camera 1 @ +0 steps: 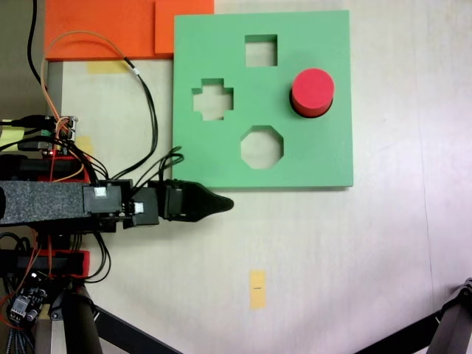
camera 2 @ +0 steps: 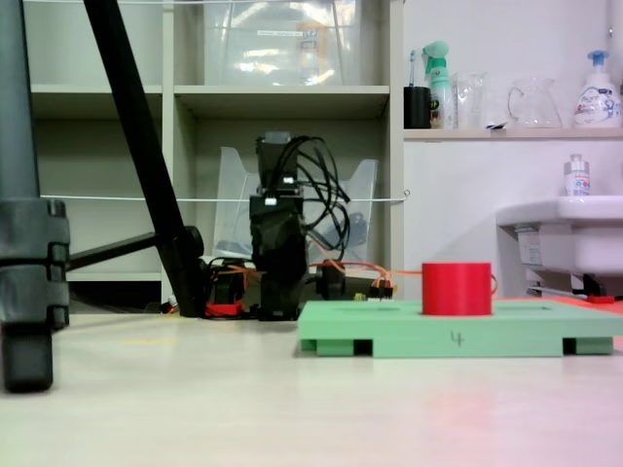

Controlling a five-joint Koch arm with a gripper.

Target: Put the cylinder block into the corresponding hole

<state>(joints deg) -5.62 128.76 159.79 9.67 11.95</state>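
Red cylinder block (camera 1: 313,91) sat in the green foam board's (camera 1: 310,158) round hole. Gripper (camera 1: 225,203) jaws together, just off the board.

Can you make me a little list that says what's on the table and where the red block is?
board: square green foam board, flat on the table
holes seen from above: square, cross, octagon
red block: cylinder block sits upright at the board's right side, top sticking up above the board
robot gripper: gripper off the board, beside its lower left corner, holding nothing
extras: orange foam pieces at top left
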